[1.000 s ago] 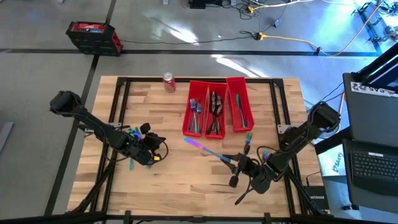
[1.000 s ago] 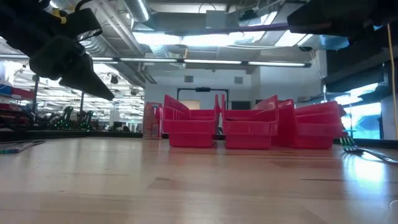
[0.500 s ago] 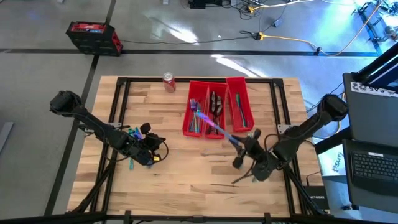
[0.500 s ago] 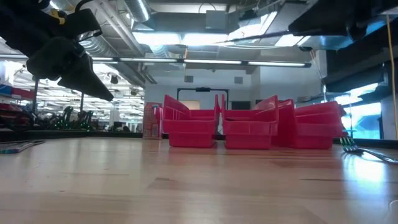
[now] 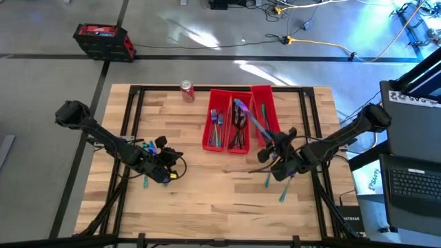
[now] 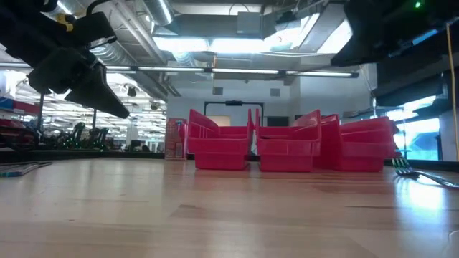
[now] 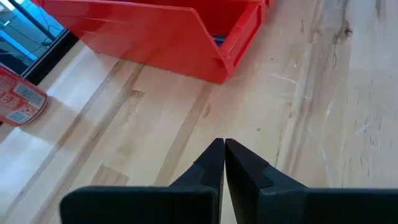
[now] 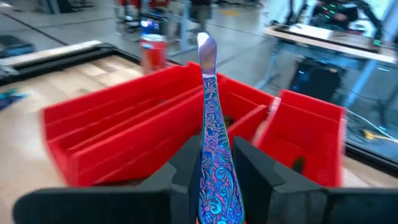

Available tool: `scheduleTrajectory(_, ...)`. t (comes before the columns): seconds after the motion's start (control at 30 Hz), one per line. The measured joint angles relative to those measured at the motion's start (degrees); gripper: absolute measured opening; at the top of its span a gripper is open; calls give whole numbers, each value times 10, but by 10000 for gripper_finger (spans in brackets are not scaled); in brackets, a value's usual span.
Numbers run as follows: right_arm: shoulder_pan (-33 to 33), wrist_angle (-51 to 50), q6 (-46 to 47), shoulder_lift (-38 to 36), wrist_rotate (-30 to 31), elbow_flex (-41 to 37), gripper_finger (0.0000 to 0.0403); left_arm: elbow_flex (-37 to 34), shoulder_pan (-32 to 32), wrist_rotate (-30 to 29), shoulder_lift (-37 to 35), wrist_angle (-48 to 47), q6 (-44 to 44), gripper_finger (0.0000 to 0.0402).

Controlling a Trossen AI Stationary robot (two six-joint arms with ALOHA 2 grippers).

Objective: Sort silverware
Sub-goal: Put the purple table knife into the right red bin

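My right gripper (image 5: 271,145) (image 8: 215,152) is shut on an iridescent blue-purple knife (image 5: 249,118). It holds the knife in the air above the near ends of three long red bins (image 5: 219,141), with the blade over the middle bin (image 5: 238,146). Forks, spoons and knives lie in the bins. My left gripper (image 5: 169,162) (image 7: 224,147) hovers shut and empty over the left half of the table. Loose silverware lies flat on the wood near each gripper, a teal piece (image 5: 146,181) by the left one and others (image 5: 283,192) by the right one. My right gripper pinches the knife's patterned handle (image 8: 217,177) between its two fingers (image 8: 185,163). The knife runs on along the fingers and sticks out past them. Its blade end (image 8: 206,48) points toward the table's far left and slightly up, over the bins.
A red soda can (image 5: 187,90) stands at the far edge, left of the bins. A fork (image 6: 414,172) lies on the wood at the right. Bare wood lies between the two arms and in front of the bins. A black frame (image 5: 135,103) edges the table.
My right gripper has carried the knife from the near right part of the table toward the far edge, up to the bins, rising a little. It has turned, so the blade has swung from pointing left over the bare wood to lying over the bins.
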Motion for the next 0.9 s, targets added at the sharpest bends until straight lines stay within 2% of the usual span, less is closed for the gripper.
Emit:
scheduleTrajectory(0.27, -54, -118, 169, 0, -2, 0, 57, 0, 0, 0, 0, -3, 3, 0)
scheduleTrajectory(0.43, -78, -172, 238, 0, -37, -1, 57, 0, 0, 0, 0, -18, -1, 0)
scheduleTrajectory(0.57, -88, -176, 286, 1, -70, -24, 57, 0, 0, -2, 0, -17, 1, 0)
scheduleTrajectory(0.77, -88, -174, 364, 1, -71, -64, 57, 0, 0, -11, 0, -17, -12, 0)
scheduleTrajectory(0.9, -88, -170, 394, 1, -97, -89, 57, 0, 0, -11, 0, -17, -12, 0)
